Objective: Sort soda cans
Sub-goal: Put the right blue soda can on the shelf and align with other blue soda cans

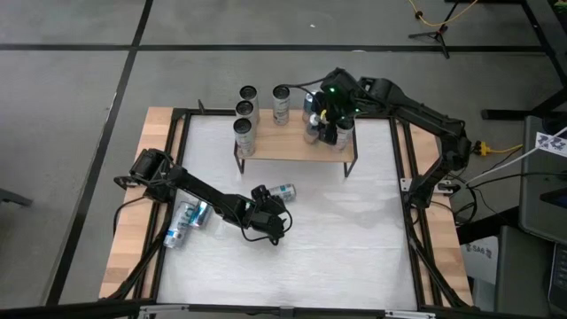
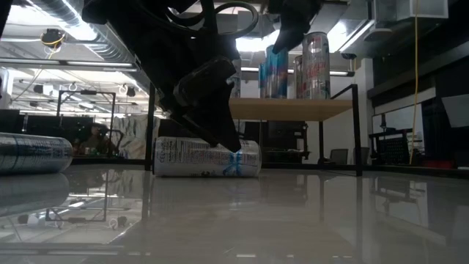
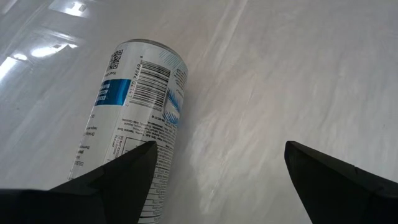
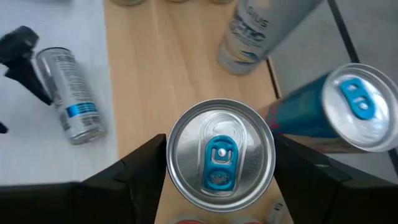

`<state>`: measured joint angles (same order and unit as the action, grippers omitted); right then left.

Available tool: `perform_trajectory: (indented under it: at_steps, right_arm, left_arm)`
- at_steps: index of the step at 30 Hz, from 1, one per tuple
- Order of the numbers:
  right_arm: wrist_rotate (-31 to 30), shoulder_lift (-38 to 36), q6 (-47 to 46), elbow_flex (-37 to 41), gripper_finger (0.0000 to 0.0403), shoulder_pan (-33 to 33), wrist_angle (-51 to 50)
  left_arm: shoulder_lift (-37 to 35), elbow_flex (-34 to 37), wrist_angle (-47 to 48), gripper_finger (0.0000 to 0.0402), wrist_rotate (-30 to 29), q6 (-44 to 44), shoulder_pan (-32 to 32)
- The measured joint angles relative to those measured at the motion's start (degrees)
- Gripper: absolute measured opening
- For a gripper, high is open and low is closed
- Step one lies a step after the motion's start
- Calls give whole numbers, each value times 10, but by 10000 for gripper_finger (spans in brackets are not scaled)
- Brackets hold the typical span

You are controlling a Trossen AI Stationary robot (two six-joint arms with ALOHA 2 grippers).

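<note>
Several upright soda cans (image 1: pixel 245 108) stand on the wooden shelf (image 1: pixel 292 149); right gripper (image 4: pixel 219 171) grips one there. Left gripper (image 3: pixel 217 168) gapes beside a lying can (image 3: pixel 140 118).

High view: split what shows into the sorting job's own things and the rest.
Job:
- lying can by the open left gripper
- two lying cans at the table's left
- upright cans on the wooden shelf
- can between the right gripper's fingers

Rest:
- yellow cable on the floor
- black table frame
</note>
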<state>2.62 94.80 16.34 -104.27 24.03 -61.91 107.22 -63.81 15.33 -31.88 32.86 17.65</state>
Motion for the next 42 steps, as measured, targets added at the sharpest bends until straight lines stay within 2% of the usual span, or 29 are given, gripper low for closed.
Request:
perform_trajectory:
  at_steps: [42]
  right_arm:
    - [-11, 0, 0, 0, 262, 0, 5]
  left_arm:
    - [0, 0, 0, 346, 0, 0, 0]
